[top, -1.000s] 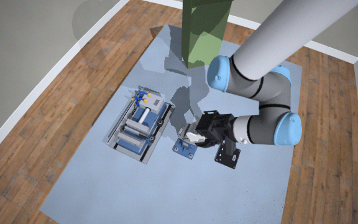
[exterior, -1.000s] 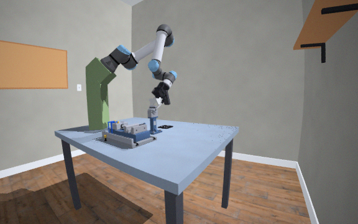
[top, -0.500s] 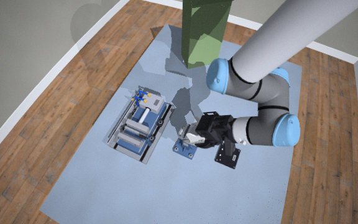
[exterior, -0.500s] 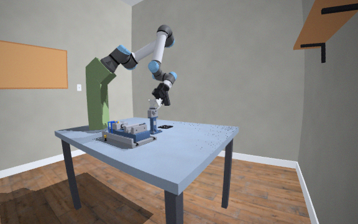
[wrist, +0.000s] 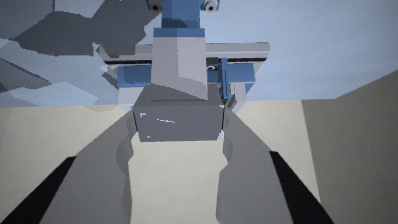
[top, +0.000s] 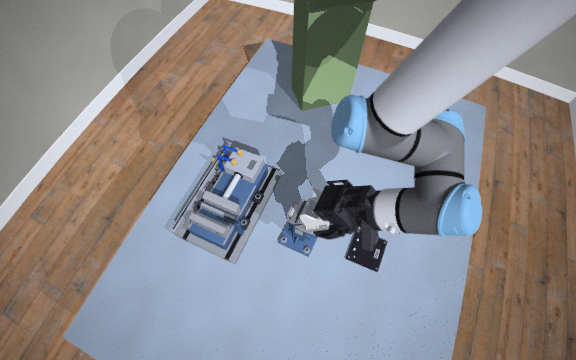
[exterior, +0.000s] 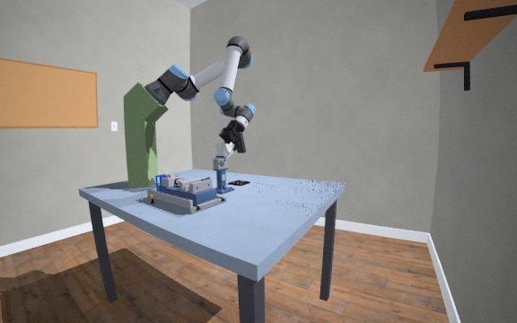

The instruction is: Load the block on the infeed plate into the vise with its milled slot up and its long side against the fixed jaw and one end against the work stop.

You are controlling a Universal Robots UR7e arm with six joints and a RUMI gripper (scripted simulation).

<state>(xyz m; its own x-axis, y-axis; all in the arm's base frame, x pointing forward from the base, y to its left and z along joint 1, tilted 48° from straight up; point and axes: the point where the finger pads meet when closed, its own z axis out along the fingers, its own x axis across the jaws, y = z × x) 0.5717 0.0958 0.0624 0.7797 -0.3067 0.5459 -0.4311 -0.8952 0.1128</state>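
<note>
Wrist view: the gripper (top: 313,220) (exterior: 230,148) (wrist: 181,109) has its fingers closed on opposite sides of the block (wrist: 180,122), which should handle as stiff, fairly weighty and perhaps slippery; a grip across its flat sides near the middle seems best. It looks plain dark grey and square-edged, with pale flecks; no slot can be made out. Top view: the fingers are over the V-block (exterior: 221,162) (wrist: 179,65), beside the vise (top: 213,215) (exterior: 196,193) (wrist: 135,75). Exterior view: the block is at or just above the V-block; contact is unclear.
</note>
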